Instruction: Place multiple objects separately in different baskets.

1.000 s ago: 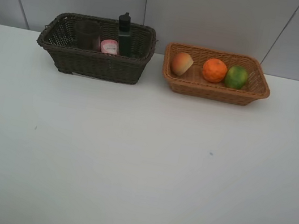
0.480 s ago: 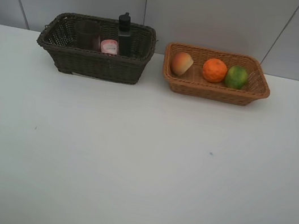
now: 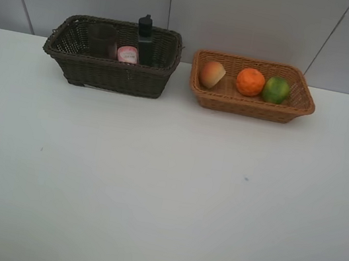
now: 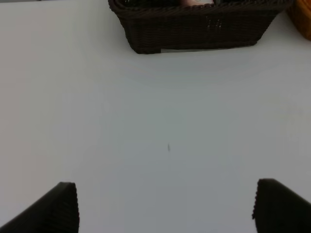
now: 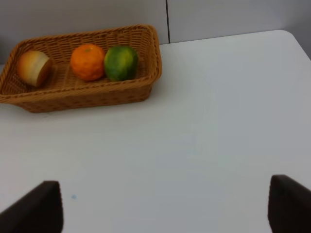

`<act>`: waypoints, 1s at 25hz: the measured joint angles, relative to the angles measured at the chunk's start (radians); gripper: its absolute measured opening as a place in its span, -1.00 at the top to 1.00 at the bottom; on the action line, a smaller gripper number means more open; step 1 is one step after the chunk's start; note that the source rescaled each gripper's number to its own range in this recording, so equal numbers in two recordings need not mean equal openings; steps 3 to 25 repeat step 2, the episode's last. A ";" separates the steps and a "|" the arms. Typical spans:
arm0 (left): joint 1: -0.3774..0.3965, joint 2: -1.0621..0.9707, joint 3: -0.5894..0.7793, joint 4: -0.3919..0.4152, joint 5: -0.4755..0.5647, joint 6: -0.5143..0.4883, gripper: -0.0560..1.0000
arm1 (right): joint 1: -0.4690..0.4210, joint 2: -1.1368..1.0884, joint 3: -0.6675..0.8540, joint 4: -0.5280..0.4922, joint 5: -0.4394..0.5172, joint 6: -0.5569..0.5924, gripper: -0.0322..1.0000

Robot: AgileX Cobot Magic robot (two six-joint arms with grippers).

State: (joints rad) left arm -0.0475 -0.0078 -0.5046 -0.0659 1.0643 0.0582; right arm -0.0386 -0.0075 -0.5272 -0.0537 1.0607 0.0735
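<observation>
White, smooth tabletop [image 3: 163, 196] carried two woven wicker baskets along its far edge: the dark basket [image 3: 110, 73] held cup [image 3: 101, 39], tube [image 3: 127, 54] and bottle [image 3: 145, 40]; the tan basket [image 3: 249, 103] held three round fruits. Nothing had shifted. Both jaws stood apart, empty.

White table [image 3: 164, 189] bears 2 baskets [image 3: 111, 70] [image 3: 249, 103].

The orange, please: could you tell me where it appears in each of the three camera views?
Exterior high: the orange lies in the middle of the tan basket, at the table's far right.
Left wrist: not in view; only the dark basket and an edge of the tan basket show.
Right wrist: the orange lies between the pale fruit and green fruit.
Shared landmark: the tan basket.
</observation>
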 joint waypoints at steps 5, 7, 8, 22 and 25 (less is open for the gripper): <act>0.000 0.000 0.000 0.000 0.000 0.000 -0.87 | 0.000 0.000 0.000 0.000 0.000 0.000 -0.67; 0.000 0.000 0.000 0.000 0.000 0.000 -0.87 | 0.000 0.000 0.000 0.000 0.000 0.000 -0.67; 0.000 0.000 0.000 0.000 0.000 0.000 -0.87 | 0.000 0.000 0.000 0.000 0.000 0.000 -0.67; 0.000 0.000 0.000 0.000 0.000 0.000 -0.87 | 0.000 0.000 0.000 0.000 0.000 0.000 -0.67; 0.000 0.000 0.000 0.000 0.000 0.000 -0.87 | 0.000 0.000 0.000 0.000 0.000 0.000 -0.67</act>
